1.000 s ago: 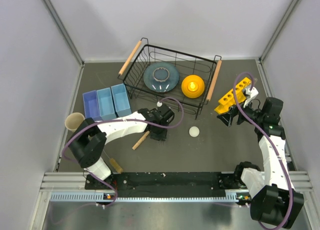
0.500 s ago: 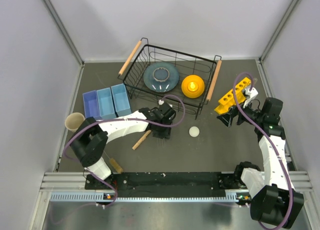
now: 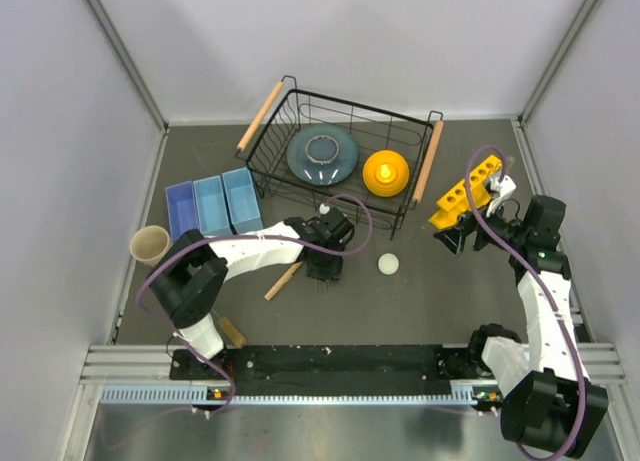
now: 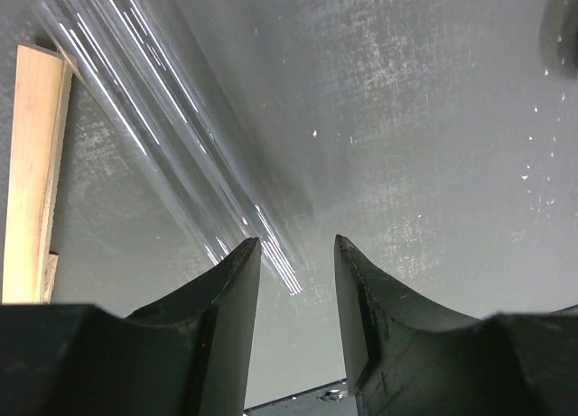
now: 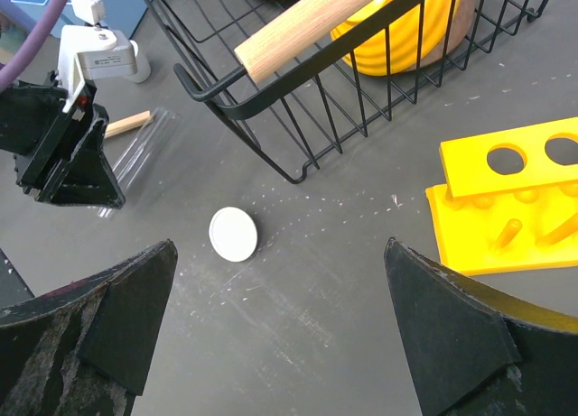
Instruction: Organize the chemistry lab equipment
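Left wrist view, left to right:
- Short wooden stick (image 4: 32, 163) flat on the table at 9 o'clock from the fingers. It lies just beside the tubes' far end; we can't tell if they touch.
- Thin clear tubes (image 4: 172, 136) flat on the table, count unclear through the glare. The long axis runs 10 o'clock to 5 o'clock, and the near end stops right at the finger gap.
- Left gripper (image 4: 295, 254): fingers partly apart, nothing between them, so no grip on the tubes.

Our read is that closing here would catch only the tube tips. We'd shift toward 11 o'clock along the axis first. The stick is the one thing that could foul the outer finger.

Right wrist view:
- White round piece (image 5: 233, 233) on bare table, clear of the black wire basket (image 5: 217, 96), whose corner sits at 12 o'clock from it.
- Yellow rack (image 5: 506, 199) at 3 o'clock, holes free.
- Right gripper (image 5: 278, 254): spread wide, empty, near the rack and well apart from the tubes.

The left arm is the nearer one for the tubes. The basket corner sits between the tubes and the rack.
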`<state>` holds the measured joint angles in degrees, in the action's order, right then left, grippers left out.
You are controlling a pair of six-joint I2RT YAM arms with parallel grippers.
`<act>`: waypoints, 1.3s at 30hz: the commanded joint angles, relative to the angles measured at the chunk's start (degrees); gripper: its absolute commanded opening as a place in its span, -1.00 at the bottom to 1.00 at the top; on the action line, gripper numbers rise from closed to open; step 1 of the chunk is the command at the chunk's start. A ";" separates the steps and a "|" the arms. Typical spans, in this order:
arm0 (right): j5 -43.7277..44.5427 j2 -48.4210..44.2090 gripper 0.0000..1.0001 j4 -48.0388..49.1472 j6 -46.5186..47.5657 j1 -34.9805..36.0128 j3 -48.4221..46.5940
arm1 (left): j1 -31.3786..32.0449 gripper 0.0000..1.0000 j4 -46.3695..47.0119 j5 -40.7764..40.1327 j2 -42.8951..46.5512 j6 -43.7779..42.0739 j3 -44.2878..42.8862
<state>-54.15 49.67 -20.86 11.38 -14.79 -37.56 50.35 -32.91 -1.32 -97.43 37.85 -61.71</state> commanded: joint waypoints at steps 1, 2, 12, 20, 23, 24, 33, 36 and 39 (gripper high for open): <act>-1.40 0.08 0.97 1.00 1.28 -0.33 -1.11 | 0.19 -0.12 1.88 -0.61 -0.92 0.48 -1.39; -1.40 0.16 0.97 1.00 1.28 -0.24 -1.11 | 0.19 -0.12 1.88 -0.61 -1.18 0.48 -1.39; -1.40 0.08 0.97 0.83 1.37 -0.24 -1.11 | 0.45 -0.12 2.76 0.09 -2.94 0.30 -1.92; -1.48 0.08 0.97 0.74 1.46 -0.24 -1.20 | 1.51 -0.12 3.20 1.06 -6.19 -0.40 -3.68; -1.57 -0.10 0.97 0.65 1.37 -0.24 -1.37 | 1.77 -0.15 3.20 0.97 -6.90 -0.32 -3.85; -1.66 -0.10 0.97 0.73 1.45 -0.24 -1.37 | 1.95 -0.16 3.11 0.97 -7.07 -0.32 -3.94; -1.92 -0.10 0.97 0.47 1.37 -0.24 -1.37 | 3.00 -0.47 2.85 0.62 -7.34 -0.84 -4.38; -2.01 -0.10 0.98 0.30 1.28 -0.24 -1.37 | 3.44 -0.52 2.85 0.71 -6.90 -1.19 -4.12; -2.10 -0.01 0.97 0.30 1.37 -0.24 -1.37 | 4.05 -0.56 3.28 1.06 -5.93 -1.98 -3.59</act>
<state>-54.46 49.67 -21.06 11.53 -14.79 -37.56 53.34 -30.57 -0.86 -103.66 37.30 -65.36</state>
